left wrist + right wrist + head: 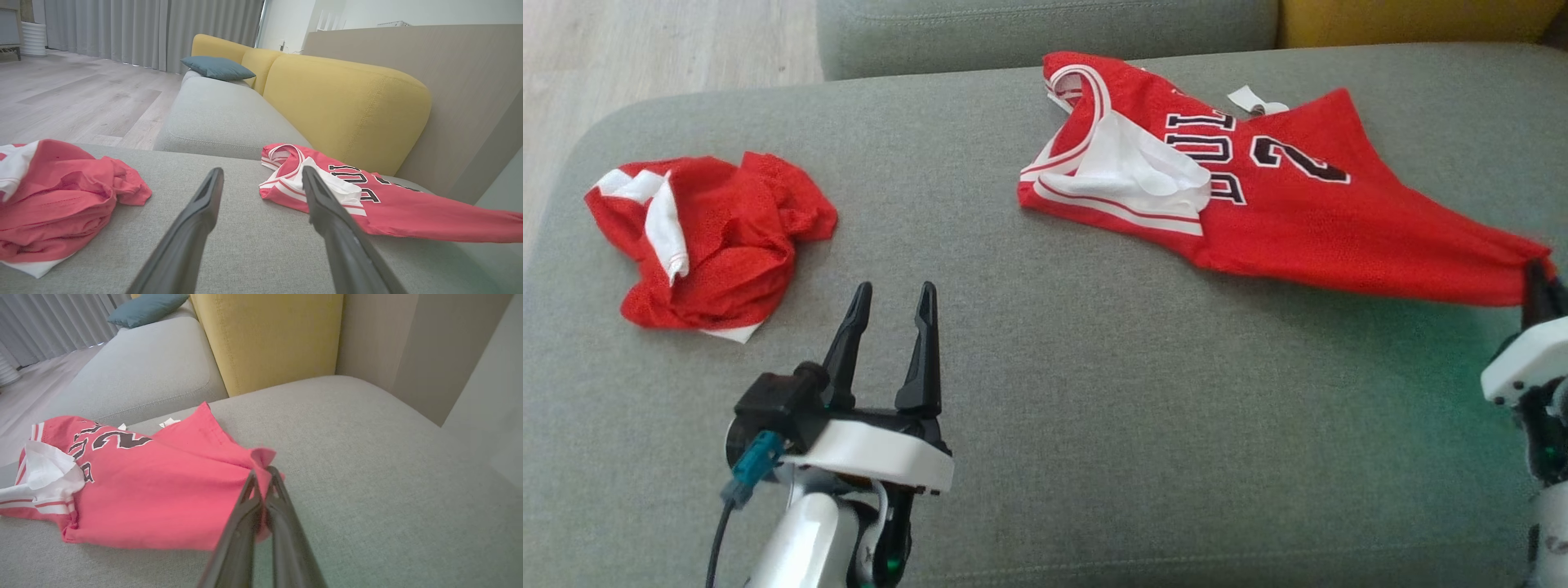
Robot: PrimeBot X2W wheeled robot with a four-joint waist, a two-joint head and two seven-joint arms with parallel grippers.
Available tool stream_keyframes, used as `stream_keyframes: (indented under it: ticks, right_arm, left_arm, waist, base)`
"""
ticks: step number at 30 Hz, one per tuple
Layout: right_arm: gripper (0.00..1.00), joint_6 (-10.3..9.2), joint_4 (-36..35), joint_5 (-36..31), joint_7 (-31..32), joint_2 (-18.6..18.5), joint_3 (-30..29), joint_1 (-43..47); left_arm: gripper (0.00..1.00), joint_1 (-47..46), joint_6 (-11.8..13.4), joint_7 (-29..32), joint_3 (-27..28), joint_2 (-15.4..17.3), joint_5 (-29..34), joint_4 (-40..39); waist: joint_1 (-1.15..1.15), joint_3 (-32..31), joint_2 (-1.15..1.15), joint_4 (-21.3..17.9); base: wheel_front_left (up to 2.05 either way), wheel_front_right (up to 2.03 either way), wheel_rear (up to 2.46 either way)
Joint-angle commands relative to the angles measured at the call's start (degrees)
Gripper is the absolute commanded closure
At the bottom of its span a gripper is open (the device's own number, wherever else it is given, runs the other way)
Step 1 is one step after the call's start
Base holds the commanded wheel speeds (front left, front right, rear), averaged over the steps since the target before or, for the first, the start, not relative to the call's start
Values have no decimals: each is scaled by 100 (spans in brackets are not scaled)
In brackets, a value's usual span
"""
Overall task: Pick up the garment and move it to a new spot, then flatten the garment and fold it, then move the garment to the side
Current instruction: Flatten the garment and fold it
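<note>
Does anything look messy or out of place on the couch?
Yes. The red jersey lies askew, drawn to a taut point where the right end effector pinches its hem corner, white inner fabric flipped out by the armhole. Another red garment sits crumpled on the grey cushion, left side.

Soft cloth on woven upholstery
The red jersey [1282, 212] is smooth matt knit with white trim; the crumpled red garment [711, 237] shows a fine mesh texture. The sofa seat [1045, 367] is coarse grey weave. The left hand [894, 287] has matt black plastic fingers on a smooth white shell
</note>
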Motion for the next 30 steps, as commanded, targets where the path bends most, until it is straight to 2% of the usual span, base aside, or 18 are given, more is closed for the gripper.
stream_keyframes:
  ticks: [1, 8, 19, 25, 30]
  right_arm:
    - [0, 21, -308, -108, -115, -28, 48, -150]
    - [0, 21, -735, -185, -654, 266, 343, -18]
    - [0, 21, -1166, 318, -1485, 525, 1648, 671]
    - [0, 21, -1026, 279, -1611, 555, 1894, 580]
    - [0, 21, -870, 187, -1489, 382, 2050, 123]
  left_arm:
    - [0, -174, -19, -31, 234, 38, 54, -178]
    - [0, -170, -18, -31, 246, 38, 65, -183]
    - [0, -118, -47, -31, 290, 38, 104, -197]
    - [0, -179, -44, -31, 168, 38, 118, -209]
    - [0, -271, -20, -31, 43, 38, 59, -209]
  waist:
    - [0, -2, 0, 9]
    - [0, -57, 0, 36]
    - [0, -122, 0, 49]
    - [0, 7, 0, 302]
    - [0, 235, 0, 698]
  base:
    - [0, 0, 0]
    - [0, 0, 0]
    - [0, 0, 0]
    - [0, 0, 0]
    - [0, 0, 0]
